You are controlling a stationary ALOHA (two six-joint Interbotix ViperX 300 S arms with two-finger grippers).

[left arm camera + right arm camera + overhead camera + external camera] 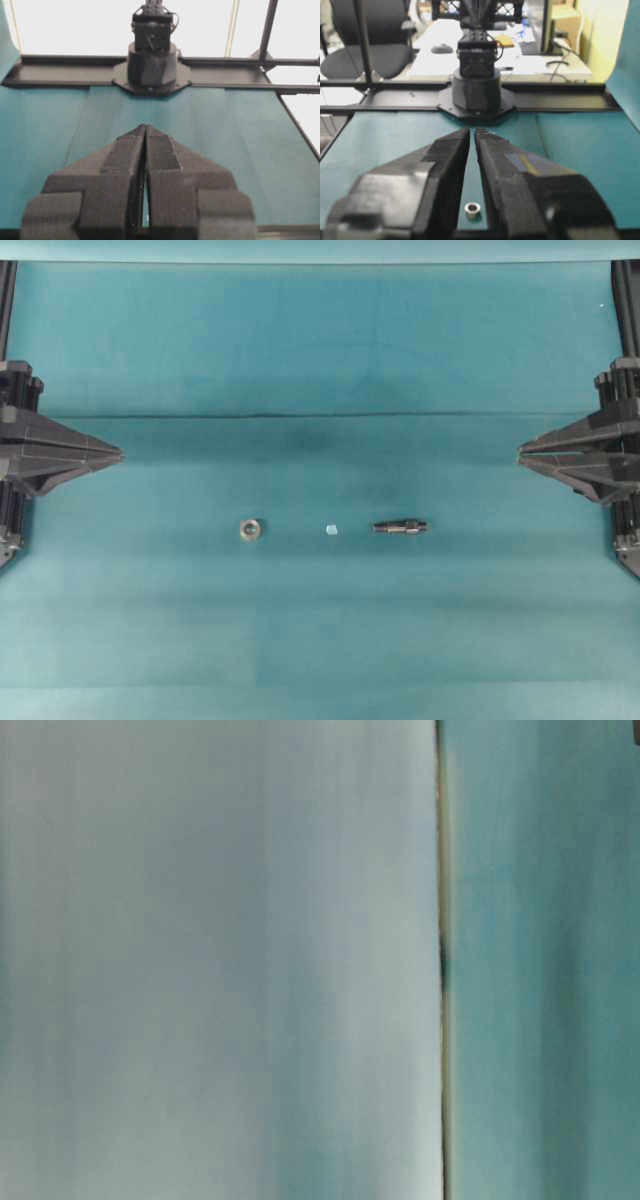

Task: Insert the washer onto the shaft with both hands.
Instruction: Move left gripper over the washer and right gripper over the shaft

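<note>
Resting empty at either edge, the shut left gripper (118, 452) sat nearer the washer (249, 529), the slightly open right gripper (522, 452) nearer the shaft (401, 527), which lay crosswise on the teal mat (320, 640), thin end toward the washer

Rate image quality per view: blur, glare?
Overhead: sharp, evenly lit, washer and shaft clear. Table-level: soft, only the mat and a seam recognisable. Left wrist: background blown out white, left gripper sharp. Right wrist: near fingers soft.
</note>
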